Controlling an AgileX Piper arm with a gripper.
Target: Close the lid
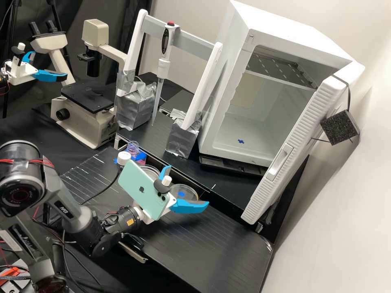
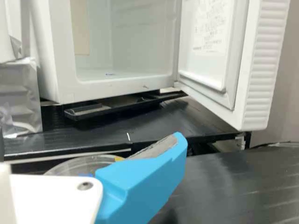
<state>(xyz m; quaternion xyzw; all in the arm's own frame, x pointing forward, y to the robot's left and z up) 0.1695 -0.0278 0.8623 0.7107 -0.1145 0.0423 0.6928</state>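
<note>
"Black bench (image 1: 220,244), pale wall (image 1: 342,211) behind. High view, go: where's the door?"

"White cabinet (image 1: 207,101), back right. Door (image 1: 293,150) swung wide, interior exposed."

"Gripper (image 1: 188,184)?"

"Over the bench, well apart from the door. Fingertips spread. Round clear dish (image 1: 188,190) near it; nothing's gripped."

"Wrist view, quick."

"Cabinet mouth uncovered, door angled outward, written sheet (image 2: 209,25) on its inner face. One blue finger (image 2: 149,179) in front of the dish; can't tell whether they touch."

Free gap between claw (image 1: 187,186) and door (image 1: 262,199)
</note>
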